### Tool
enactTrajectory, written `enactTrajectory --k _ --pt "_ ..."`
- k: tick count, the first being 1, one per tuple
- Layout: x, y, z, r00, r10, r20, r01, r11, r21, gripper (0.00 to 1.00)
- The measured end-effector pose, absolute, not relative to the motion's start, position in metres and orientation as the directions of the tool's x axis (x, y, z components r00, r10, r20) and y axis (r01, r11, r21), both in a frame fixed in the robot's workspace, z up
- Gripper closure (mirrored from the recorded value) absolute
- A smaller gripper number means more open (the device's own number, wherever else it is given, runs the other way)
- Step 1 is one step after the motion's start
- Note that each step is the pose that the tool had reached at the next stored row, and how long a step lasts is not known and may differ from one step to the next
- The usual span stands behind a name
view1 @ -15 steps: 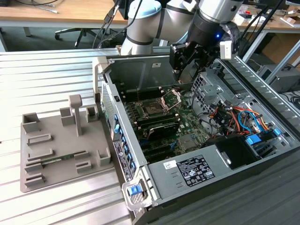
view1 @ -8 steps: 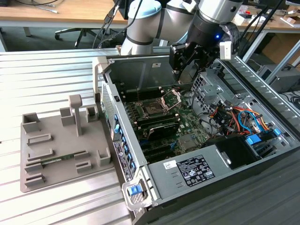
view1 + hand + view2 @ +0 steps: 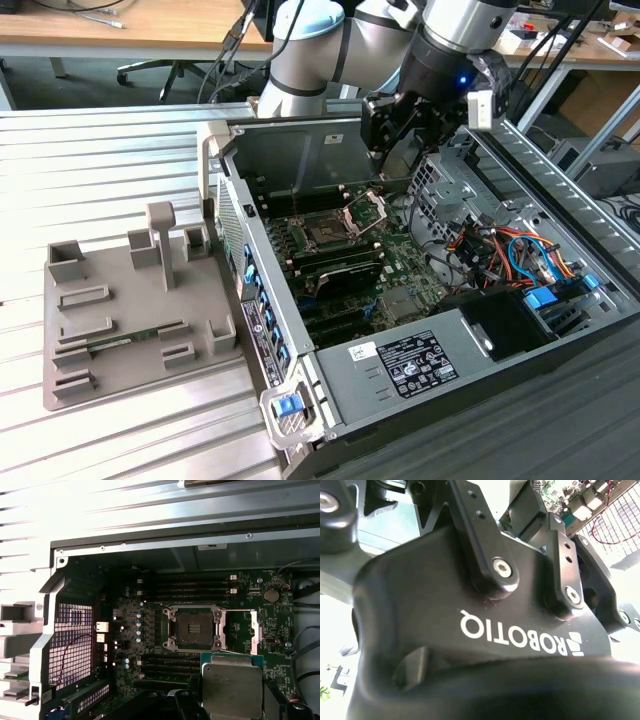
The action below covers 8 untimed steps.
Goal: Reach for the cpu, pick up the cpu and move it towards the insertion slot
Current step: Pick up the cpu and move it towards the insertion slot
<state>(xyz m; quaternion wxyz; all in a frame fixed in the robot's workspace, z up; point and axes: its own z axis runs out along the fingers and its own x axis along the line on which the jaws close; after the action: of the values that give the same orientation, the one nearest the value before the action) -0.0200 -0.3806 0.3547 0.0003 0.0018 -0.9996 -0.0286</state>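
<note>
I have the cpu [image 3: 231, 689] up off its tray — in the first wrist view its silver face sits between the dark fingers [image 3: 194, 696], which are clamped on its edges. It hangs over the green motherboard [image 3: 150, 630], near the insertion slot [image 3: 194, 628] but not over it; the slot lies open, its shiny frame swung aside. In the exterior view the gripper [image 3: 385, 150] hovers above the open computer case [image 3: 300, 150], over the board close to the slot [image 3: 326, 234]. The grey tray [image 3: 130, 320] rests on the desk toward the exterior view's left — a green memory stick [image 3: 125, 342] lies in it.
</note>
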Motion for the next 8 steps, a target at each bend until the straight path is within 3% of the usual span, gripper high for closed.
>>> enactTrajectory --k 8 --pt "-0.0199 -0.3805 0.3525 -1.0 -0.004 0.001 -0.004 0.998 0.057 0.45"
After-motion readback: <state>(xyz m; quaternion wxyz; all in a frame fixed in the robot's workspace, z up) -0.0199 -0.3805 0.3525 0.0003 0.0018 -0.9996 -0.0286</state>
